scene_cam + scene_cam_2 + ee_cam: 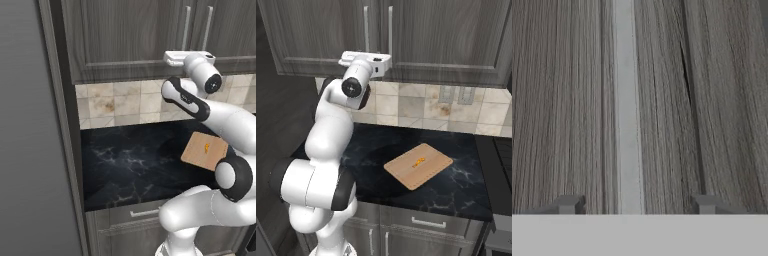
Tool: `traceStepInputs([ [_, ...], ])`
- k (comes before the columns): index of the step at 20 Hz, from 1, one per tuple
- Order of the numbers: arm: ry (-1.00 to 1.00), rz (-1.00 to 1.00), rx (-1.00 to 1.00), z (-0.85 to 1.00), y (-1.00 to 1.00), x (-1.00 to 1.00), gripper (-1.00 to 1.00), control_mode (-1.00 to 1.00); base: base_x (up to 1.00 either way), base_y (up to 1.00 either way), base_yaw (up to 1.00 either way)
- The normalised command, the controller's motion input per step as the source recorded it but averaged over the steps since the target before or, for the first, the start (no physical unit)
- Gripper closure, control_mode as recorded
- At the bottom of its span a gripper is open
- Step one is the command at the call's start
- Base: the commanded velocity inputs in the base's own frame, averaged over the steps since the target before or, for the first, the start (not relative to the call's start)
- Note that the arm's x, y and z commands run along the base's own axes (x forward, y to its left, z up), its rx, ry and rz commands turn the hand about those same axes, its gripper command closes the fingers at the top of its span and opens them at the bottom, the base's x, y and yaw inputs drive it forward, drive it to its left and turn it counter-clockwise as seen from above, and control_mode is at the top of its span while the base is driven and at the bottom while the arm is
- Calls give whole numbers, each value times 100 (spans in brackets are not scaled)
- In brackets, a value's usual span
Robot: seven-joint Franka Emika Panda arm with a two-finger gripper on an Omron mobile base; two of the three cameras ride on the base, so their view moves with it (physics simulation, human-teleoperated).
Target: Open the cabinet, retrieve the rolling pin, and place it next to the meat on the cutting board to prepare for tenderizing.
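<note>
We start at the cabinet (421,45), whose two dark grey panelled doors are both shut; its grain fills what lies straight ahead of our gripper (637,206). One long silver bar handle (626,100) runs directly away from between our fingertips (569,204), sitting in the gap nearer the left tip than the right one, and neither tip touches it. Our fingers stand spread apart, one on each side of that bar, pinching nothing. The seam between the two doors runs just to the right of the handle, still inside our span. From the right base view our hand is pressed up close to the lower part of the left door, level with the bottom ends of the two handles.

Well below our hand and off to its right, the cutting board (418,165) lies flat on the black marbled countertop (466,175), with a small orange piece of meat (418,162) on its middle.
</note>
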Motion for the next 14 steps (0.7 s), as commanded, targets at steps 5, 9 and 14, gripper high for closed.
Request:
traceStepInputs([
  [5, 0, 0, 0, -1, 0, 8, 100, -100, 0, 0, 0],
  [9, 0, 1, -1, -3, 9, -1, 100, -100, 0, 0, 0],
  [14, 0, 4, -4, -11, 25, 0, 100, -100, 0, 0, 0],
])
